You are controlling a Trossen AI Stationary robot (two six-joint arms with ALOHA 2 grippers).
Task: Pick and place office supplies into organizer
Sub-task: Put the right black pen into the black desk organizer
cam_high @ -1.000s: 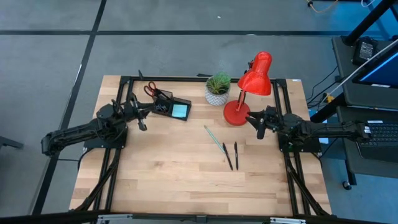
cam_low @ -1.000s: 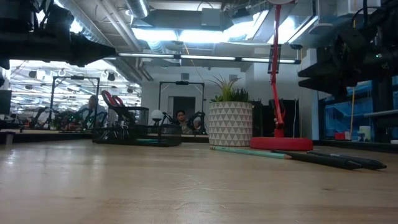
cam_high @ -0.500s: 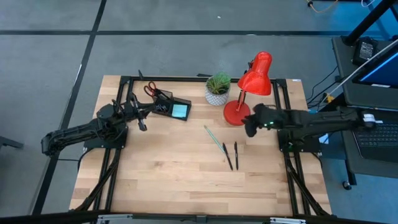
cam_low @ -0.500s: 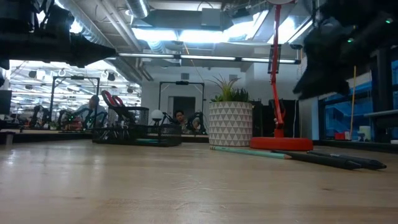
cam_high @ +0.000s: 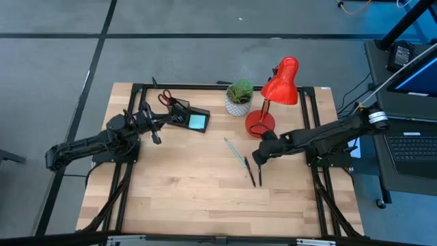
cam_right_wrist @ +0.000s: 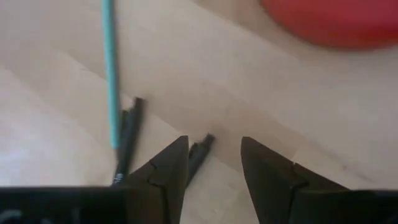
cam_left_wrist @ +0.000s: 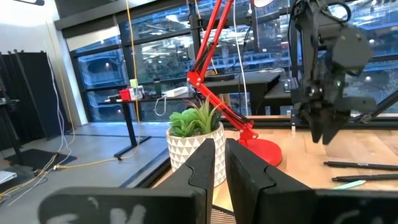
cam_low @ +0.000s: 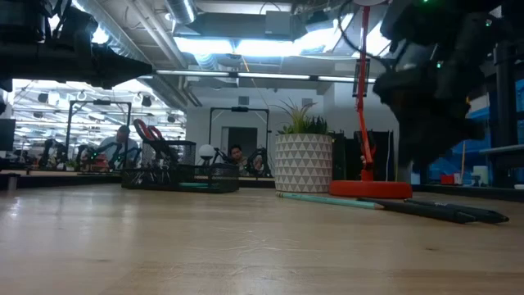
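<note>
Two thin black pens point(cam_high: 254, 171) and a teal pencil point(cam_high: 235, 151) lie flat on the wooden table, right of centre. My right gripper point(cam_high: 260, 158) hangs open just above the pens' far ends, pointing steeply down. In its wrist view one pen's tip point(cam_right_wrist: 200, 149) shows between the fingers, with the other pen point(cam_right_wrist: 127, 143) and the pencil point(cam_right_wrist: 111, 68) off to one side. The black organizer point(cam_high: 181, 116) stands far left and holds red-handled scissors point(cam_high: 166, 98) and a light-blue notepad point(cam_high: 197, 121). My left gripper point(cam_high: 160, 121) waits shut beside the organizer's left side.
The red desk lamp stands with its round base point(cam_high: 260, 123) just beyond my right gripper. A potted plant point(cam_high: 239, 98) sits to the lamp's left at the far edge. Bare wood spans the near half of the table point(cam_high: 191, 198).
My right gripper has swung from beside the lamp base toward the table's left and near edge. It has tipped from roughly level to pointing steeply down over the black pens. The pens and the pencil have not moved.
</note>
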